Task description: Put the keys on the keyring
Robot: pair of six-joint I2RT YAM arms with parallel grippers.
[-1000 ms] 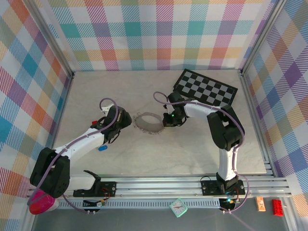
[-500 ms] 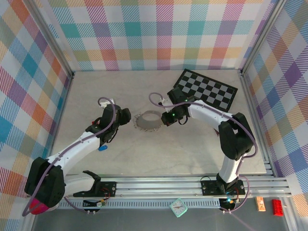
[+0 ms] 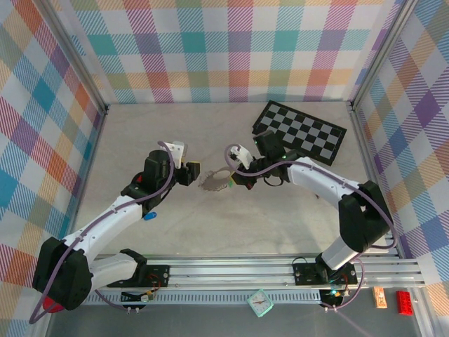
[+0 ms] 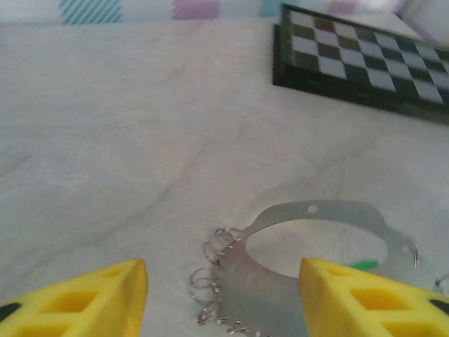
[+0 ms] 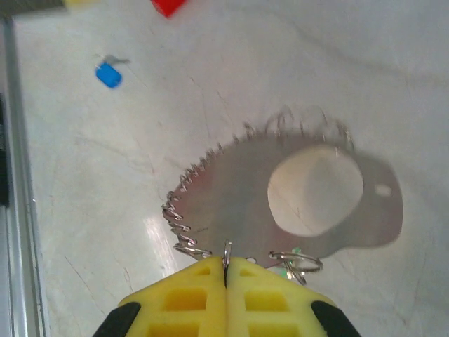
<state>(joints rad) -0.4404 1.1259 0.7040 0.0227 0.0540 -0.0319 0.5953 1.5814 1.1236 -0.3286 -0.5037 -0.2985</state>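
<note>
left end effector [image 4: 221, 274] apart — near keyring [image 4: 317, 210] | right end effector [image 5: 226, 265] clamped on its rim

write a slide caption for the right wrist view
right fingers pinch a wire loop at the near rim of the keyring, a blue key lying apart on the table
</note>
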